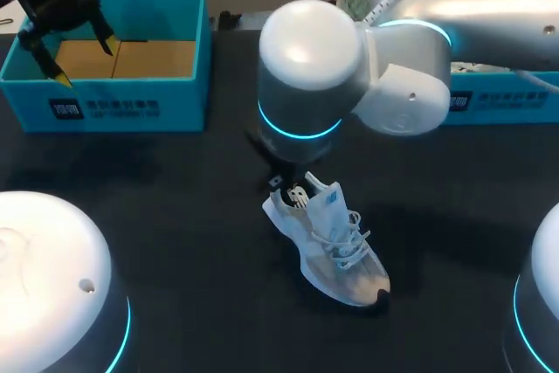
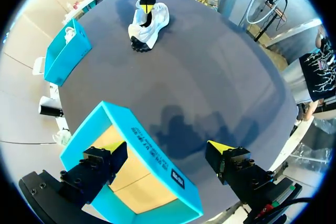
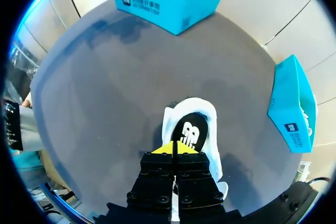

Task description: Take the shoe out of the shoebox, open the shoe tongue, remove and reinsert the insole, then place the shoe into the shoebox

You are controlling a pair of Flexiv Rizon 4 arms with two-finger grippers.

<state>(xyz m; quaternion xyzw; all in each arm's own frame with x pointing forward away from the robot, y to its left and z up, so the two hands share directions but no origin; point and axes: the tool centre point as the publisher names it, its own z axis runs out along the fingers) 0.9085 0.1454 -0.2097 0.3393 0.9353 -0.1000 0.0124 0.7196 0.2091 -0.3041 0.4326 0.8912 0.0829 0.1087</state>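
The white sneaker (image 1: pixel 334 248) lies on the black table, toe toward the front right. Its tongue is pulled up, and the black insole (image 3: pixel 189 129) shows in the opening. My right gripper (image 3: pixel 174 148) is at the heel, its yellow tips shut together over the insole. In the head view the right gripper (image 1: pixel 279 183) is mostly hidden under the arm's wrist. The teal shoebox (image 1: pixel 113 98) stands at the back left with nothing in it. My left gripper (image 1: pixel 86 63) hangs open above the box, and in its own view the left gripper (image 2: pixel 168 153) straddles the shoebox wall (image 2: pixel 152 156).
A second teal box (image 1: pixel 500 99) with white things in it sits at the back right, partly behind my right arm. The same box (image 3: pixel 292 103) shows beside the shoe in the right wrist view. White arm bases (image 1: pixel 48 268) stand at the front corners.
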